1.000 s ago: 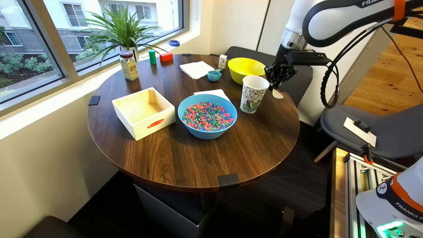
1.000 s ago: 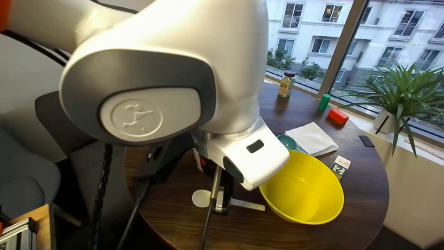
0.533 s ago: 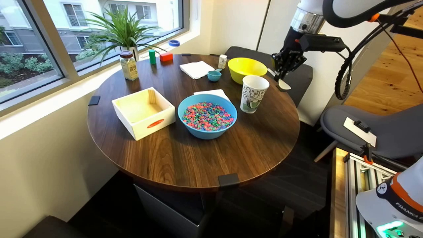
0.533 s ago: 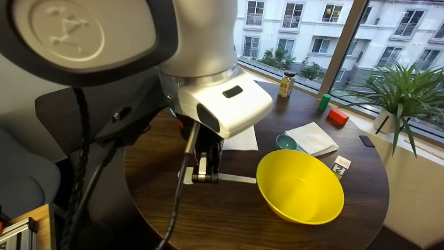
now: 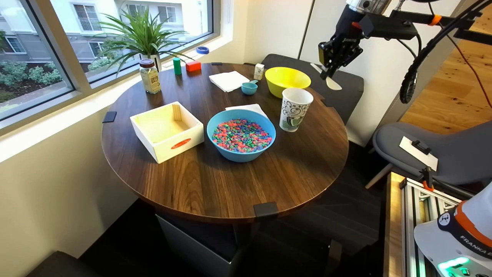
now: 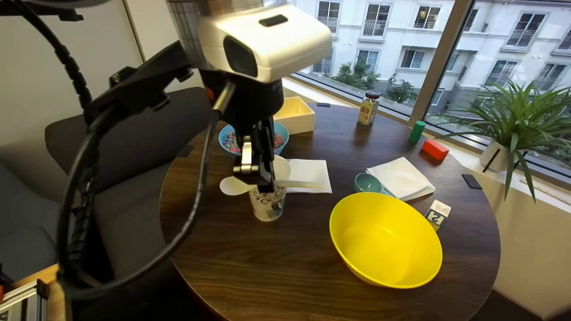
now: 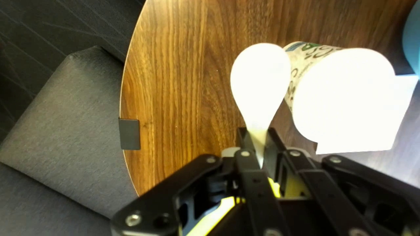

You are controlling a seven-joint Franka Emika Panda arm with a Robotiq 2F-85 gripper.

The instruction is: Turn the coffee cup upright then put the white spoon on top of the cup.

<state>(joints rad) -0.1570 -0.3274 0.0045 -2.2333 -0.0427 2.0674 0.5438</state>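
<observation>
The coffee cup (image 5: 294,115), white with a dark swirl print, stands upright on the table with its mouth up. My gripper (image 7: 258,135) is shut on the white spoon (image 7: 261,78), gripping it by the handle near the spoon's bowl. Held roughly level, the spoon (image 6: 235,186) hangs above the table. In the wrist view the spoon's bowl appears just left of the cup's bright, washed-out mouth (image 7: 341,95). My gripper (image 6: 264,180) covers part of the cup (image 6: 267,207) in an exterior view. Both spoon ends stick out past the fingers.
Near the cup are a yellow bowl (image 6: 388,249) and a blue bowl (image 5: 241,157) holding coloured bits. A wooden box (image 5: 178,144), a teal scoop (image 5: 249,89), white napkins (image 5: 227,81), a letter block (image 5: 259,71) and a jar (image 5: 150,79) stand farther off. The table edge (image 7: 122,98) curves nearby.
My gripper has risen from near the tabletop with the spoon in its grasp, and the arm has swung aside, uncovering the cup in an exterior view. The cup and bowls have stayed put.
</observation>
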